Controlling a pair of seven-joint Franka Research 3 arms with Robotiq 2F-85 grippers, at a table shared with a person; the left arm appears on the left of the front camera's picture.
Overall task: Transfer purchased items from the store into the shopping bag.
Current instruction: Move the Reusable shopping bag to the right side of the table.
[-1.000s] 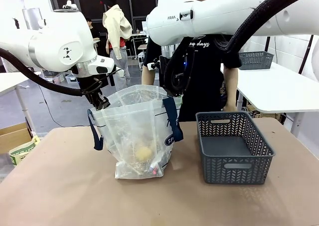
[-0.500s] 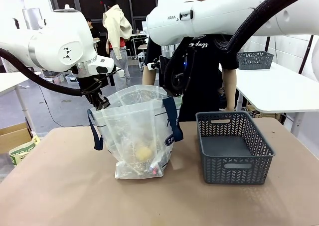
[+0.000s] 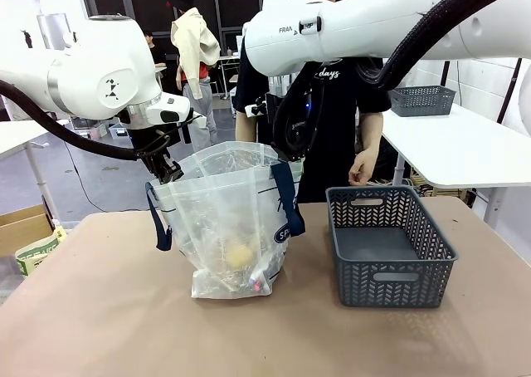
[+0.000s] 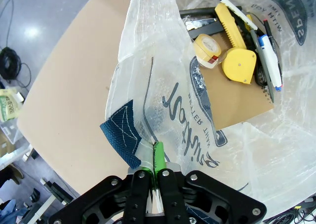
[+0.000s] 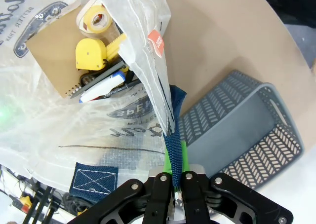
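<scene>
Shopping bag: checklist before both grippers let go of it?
1. Left gripper shut on the shopping bag rim, beside a strap end: ok.
2. Right gripper shut on the opposite rim and strap: ok.
3. Basket has nothing left inside: ok.
4. Notebook, tape roll and tape measure lie at the bag's bottom: ok.
5. Person's hand is apart from the bag, behind the basket's far rim: ok.
6. Bag would stay upright on the table unheld: cannot tell.
</scene>
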